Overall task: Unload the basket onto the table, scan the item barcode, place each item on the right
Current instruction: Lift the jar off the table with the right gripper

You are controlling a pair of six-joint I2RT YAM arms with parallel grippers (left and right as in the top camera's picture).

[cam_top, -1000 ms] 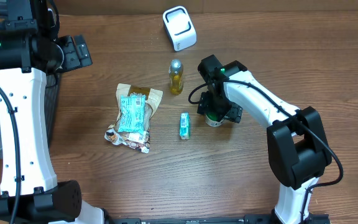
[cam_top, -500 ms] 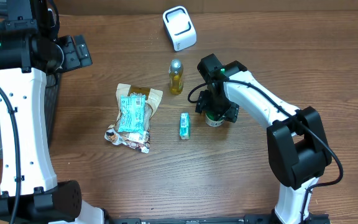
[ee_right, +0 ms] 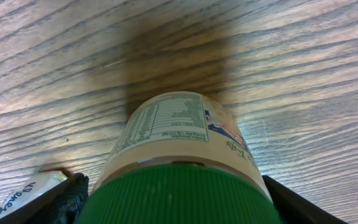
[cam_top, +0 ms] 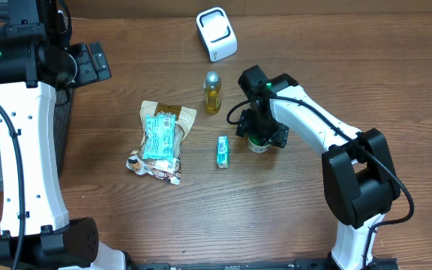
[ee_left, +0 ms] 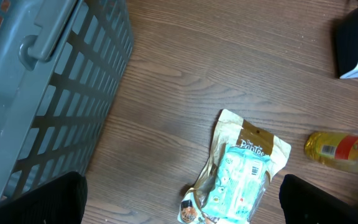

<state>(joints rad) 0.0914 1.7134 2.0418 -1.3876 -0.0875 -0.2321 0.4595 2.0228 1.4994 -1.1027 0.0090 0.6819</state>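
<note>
Jar [ee_right: 166,124] with a green lid stands upright on the table [cam_top: 276,217], at about 3 o'clock from the table centre. The white scanner [cam_top: 217,34] is at 11 o'clock from it. On the lid the right gripper [ee_right: 174,199] is clenched, one finger at each side. High above the table the left gripper [ee_left: 182,202] is released, jaws wide.

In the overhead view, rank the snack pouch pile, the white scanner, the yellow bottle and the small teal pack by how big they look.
1. Snack pouch pile, largest.
2. White scanner.
3. Yellow bottle.
4. Teal pack, smallest.
</note>
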